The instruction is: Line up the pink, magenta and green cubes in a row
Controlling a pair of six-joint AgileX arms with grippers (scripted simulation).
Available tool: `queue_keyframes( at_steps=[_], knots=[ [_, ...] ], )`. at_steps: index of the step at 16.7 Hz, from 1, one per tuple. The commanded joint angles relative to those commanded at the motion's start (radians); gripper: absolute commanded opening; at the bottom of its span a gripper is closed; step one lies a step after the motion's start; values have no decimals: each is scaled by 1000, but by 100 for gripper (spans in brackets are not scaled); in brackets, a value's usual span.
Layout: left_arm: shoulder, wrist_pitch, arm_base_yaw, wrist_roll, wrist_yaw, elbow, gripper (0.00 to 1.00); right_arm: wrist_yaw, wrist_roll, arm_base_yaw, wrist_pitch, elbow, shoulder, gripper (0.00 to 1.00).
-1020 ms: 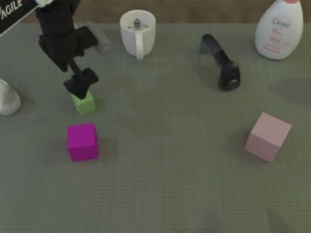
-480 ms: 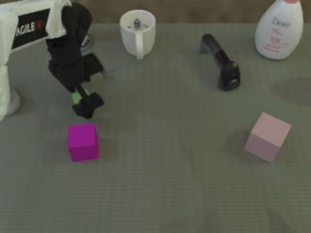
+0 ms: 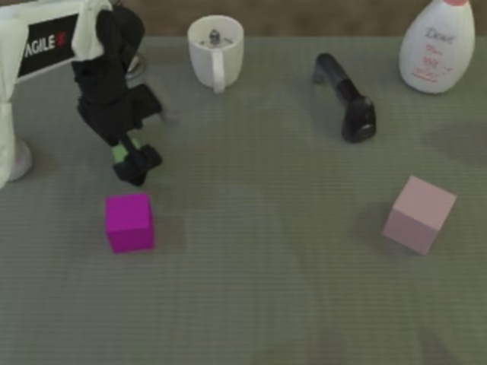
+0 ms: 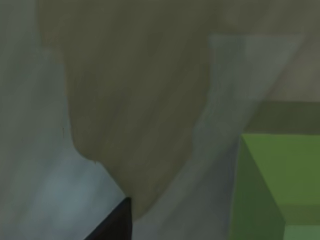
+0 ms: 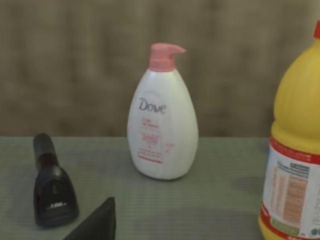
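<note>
Green cube [image 3: 119,153]: between the open fingers of the left gripper [image 3: 129,158], just above the magenta cube in the top view; it fills one corner of the left wrist view [image 4: 277,185].
Magenta cube [image 3: 129,221]: on the table [image 3: 266,304], near its left side.
Pink cube [image 3: 419,214]: far right of the magenta cube, well apart.
Mug [image 3: 216,52]: white, up and right of the magenta cube.
Scanner [image 3: 345,97]: black, farther right than the mug.
Dove bottle [image 3: 438,44]: far right corner.
Yellow jug [image 5: 295,150]: beside the Dove bottle in the right wrist view.
Right gripper: out of the top view; cannot tell its fingers.
</note>
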Motion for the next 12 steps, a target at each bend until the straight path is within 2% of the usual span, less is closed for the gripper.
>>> queue_keyframes(
  at_steps=[9, 12],
  knots=[
    [0, 0, 0, 0, 0, 0, 2, 0, 0, 0, 0, 0, 0, 100],
    [0, 0, 0, 0, 0, 0, 0, 0, 0, 0, 0, 0, 0, 100]
  ],
)
